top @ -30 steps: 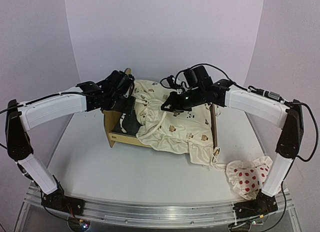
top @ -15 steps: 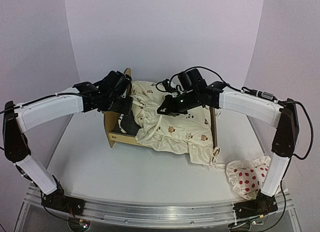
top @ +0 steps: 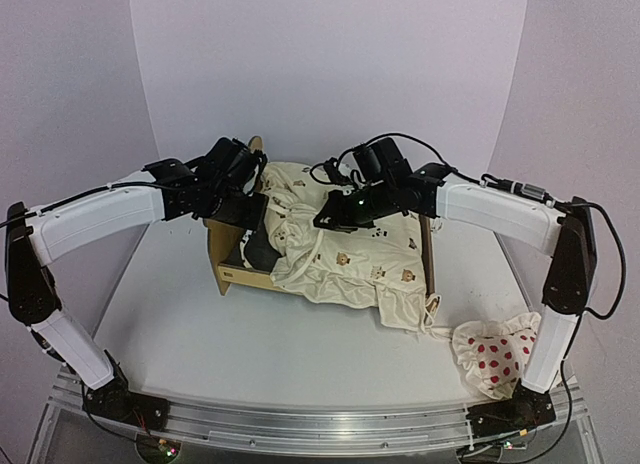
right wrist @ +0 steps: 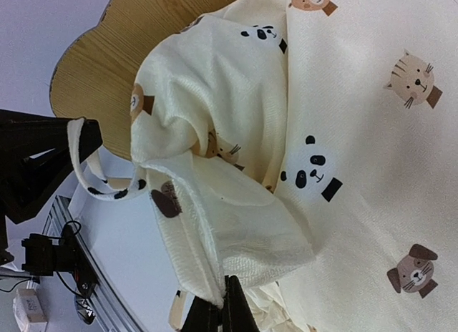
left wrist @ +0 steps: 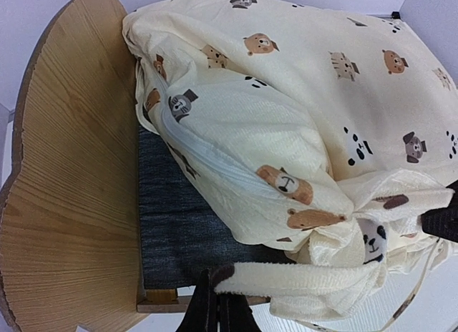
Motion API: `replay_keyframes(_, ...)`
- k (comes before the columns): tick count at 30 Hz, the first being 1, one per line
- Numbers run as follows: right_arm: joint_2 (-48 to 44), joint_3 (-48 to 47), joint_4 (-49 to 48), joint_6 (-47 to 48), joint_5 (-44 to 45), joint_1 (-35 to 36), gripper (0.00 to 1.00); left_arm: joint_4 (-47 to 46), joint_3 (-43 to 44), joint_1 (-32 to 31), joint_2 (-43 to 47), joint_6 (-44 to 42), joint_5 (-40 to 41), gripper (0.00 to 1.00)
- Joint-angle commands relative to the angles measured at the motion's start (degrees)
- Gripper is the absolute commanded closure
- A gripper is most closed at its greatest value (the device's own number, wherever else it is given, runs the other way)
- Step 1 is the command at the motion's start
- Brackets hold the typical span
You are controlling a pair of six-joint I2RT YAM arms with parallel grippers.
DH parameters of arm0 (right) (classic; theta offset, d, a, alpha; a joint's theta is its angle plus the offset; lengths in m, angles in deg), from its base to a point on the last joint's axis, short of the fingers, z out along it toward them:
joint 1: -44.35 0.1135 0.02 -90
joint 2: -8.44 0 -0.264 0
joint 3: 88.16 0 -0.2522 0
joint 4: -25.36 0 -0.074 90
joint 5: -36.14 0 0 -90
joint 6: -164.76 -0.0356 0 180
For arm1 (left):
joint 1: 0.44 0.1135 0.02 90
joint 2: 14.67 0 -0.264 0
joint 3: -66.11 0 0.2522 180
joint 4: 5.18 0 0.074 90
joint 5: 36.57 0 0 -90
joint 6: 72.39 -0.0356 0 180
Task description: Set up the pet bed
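Observation:
The plywood pet bed [top: 232, 274] stands at the centre, its scalloped headboard [left wrist: 64, 174] upright and its dark grey felt base [left wrist: 179, 217] partly bare. The cream animal-print cover [top: 350, 249] lies bunched over the bed and spills over its front edge. My left gripper [left wrist: 218, 300] is shut on a rolled edge of the cover near the bed's headboard. My right gripper [right wrist: 223, 303] is shut on a fold of the cover above the middle of the bed. Both grippers hold the cloth lifted.
The white red-dotted ruffled pillow [top: 495, 354] lies on the table at the front right, beside the right arm's base. A thin wooden rail [top: 430, 249] of the bed shows at the right under the cover. Purple walls enclose the table.
The right gripper has moved slightly left and down with the cover. The left gripper has barely moved, still holding the cover's edge.

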Motion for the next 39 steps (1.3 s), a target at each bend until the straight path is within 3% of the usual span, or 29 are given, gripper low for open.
replay_keyframes(1, 0.49, -1.76, -0.28, -0.32, 1.36, 0.04, 1.0, 1.22, 3.72, 0.25, 2.28, -0.45, -1.61, 1.0)
replay_keyframes(15, 2.23, -1.67, -0.32, -0.92, 1.84, 0.04, 1.0, 0.64, 1.15, 0.46, -0.75, -0.31, 1.43, 0.99)
replay_keyframes(32, 5.74, -3.59, -0.24, -1.53, 3.16, 0.07, 1.0, -1.03, -1.5, 5.25, -5.68, -0.45, 1.62, 0.99)
replay_keyframes(39, 8.68, -6.09, -0.24, -2.37, 2.86, 0.27, 1.0, 1.29, -0.18, 6.31, -6.62, 0.37, 5.3, 0.98)
